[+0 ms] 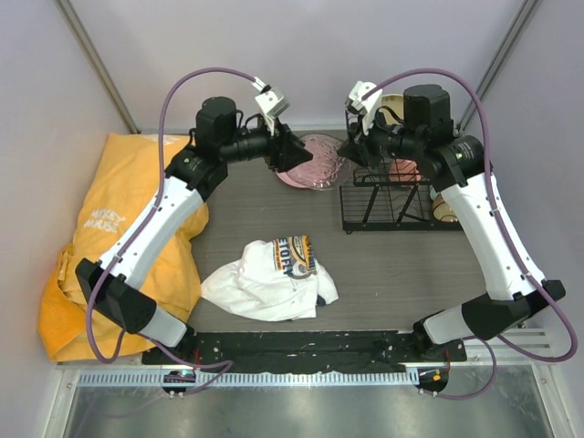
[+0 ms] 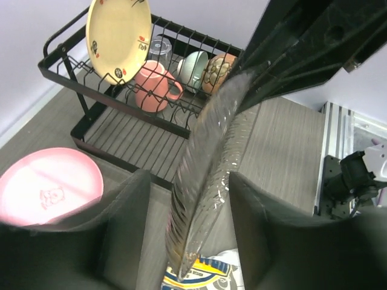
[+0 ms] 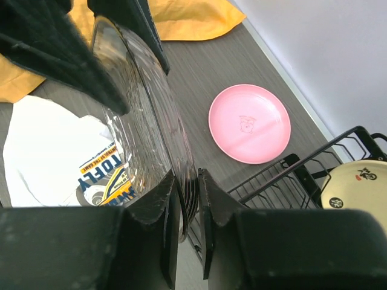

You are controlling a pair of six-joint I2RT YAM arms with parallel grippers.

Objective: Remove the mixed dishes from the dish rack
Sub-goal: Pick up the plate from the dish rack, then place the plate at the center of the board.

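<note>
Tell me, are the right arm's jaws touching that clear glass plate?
Touching. The right wrist view shows the right gripper with its jaws closed on the rim of the clear glass plate, with no gap on either side.

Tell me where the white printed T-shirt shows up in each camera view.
Top external: the white T-shirt lies at centre, toward the near edge, between the arms.
Left wrist: only a printed scrap shows at the bottom edge.
Right wrist: it is on the left side, partly behind glass.
Shared landmark: the dish rack.
</note>
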